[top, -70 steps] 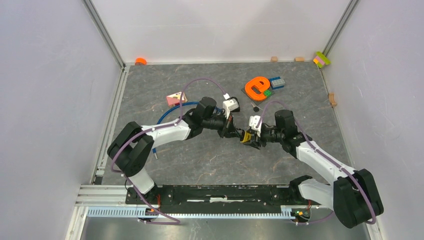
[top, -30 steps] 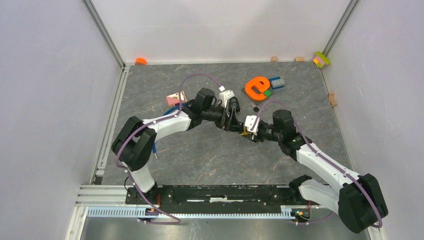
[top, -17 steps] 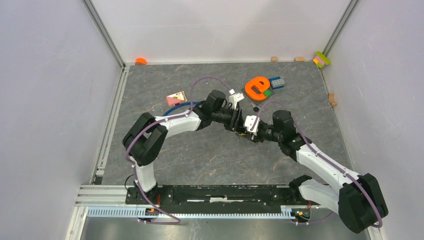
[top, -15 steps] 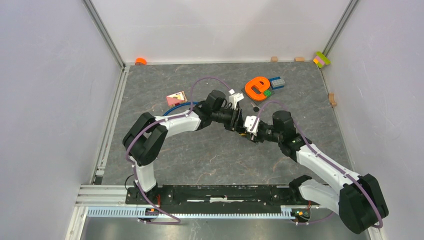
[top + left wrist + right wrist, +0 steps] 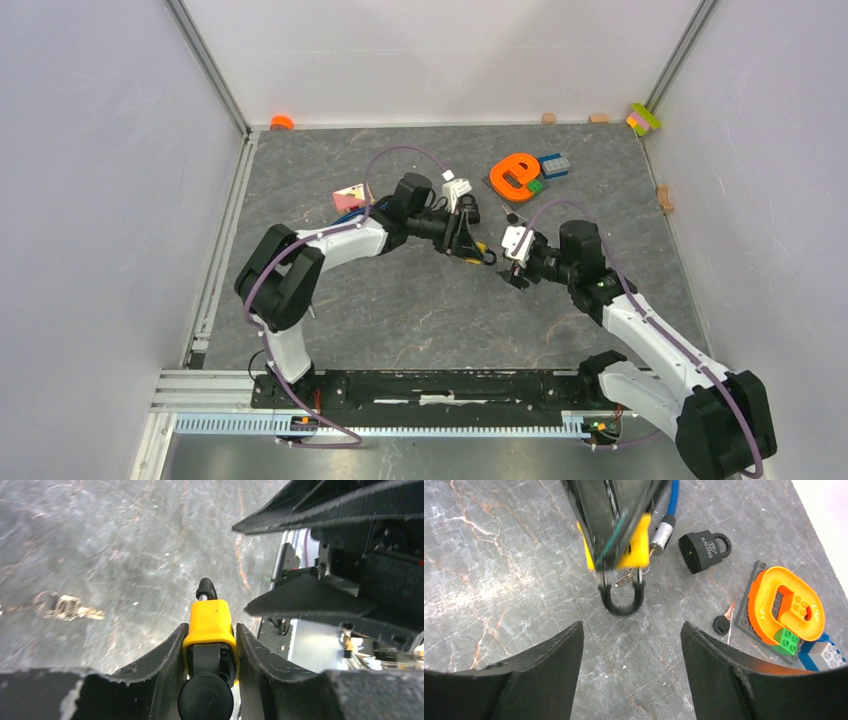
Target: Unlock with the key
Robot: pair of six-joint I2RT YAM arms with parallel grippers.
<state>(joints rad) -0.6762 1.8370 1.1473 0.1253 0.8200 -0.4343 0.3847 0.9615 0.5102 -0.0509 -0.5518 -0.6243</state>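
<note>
My left gripper (image 5: 209,645) is shut on a yellow padlock (image 5: 209,625), one finger on each flat side. The padlock's black shackle (image 5: 205,587) points away from the wrist, and a black round key head (image 5: 205,697) sticks out of its near end. In the right wrist view the padlock (image 5: 638,542) hangs in those fingers above the table, shackle (image 5: 621,600) down. My right gripper (image 5: 631,670) is open and empty, a short way off from the padlock. From above, the left gripper (image 5: 478,250) and the right gripper (image 5: 512,272) face each other mid-table.
On the table lie a black padlock (image 5: 701,550), a loose black-headed key (image 5: 722,624), a metal key ring (image 5: 65,609) and a blue cable (image 5: 671,500). An orange letter on Lego bricks (image 5: 515,175) and a pink block (image 5: 349,196) sit farther back.
The left gripper reached in, shut on the yellow padlock and drew back left with it. The right gripper let go, opened wider and backed off to the right.
</note>
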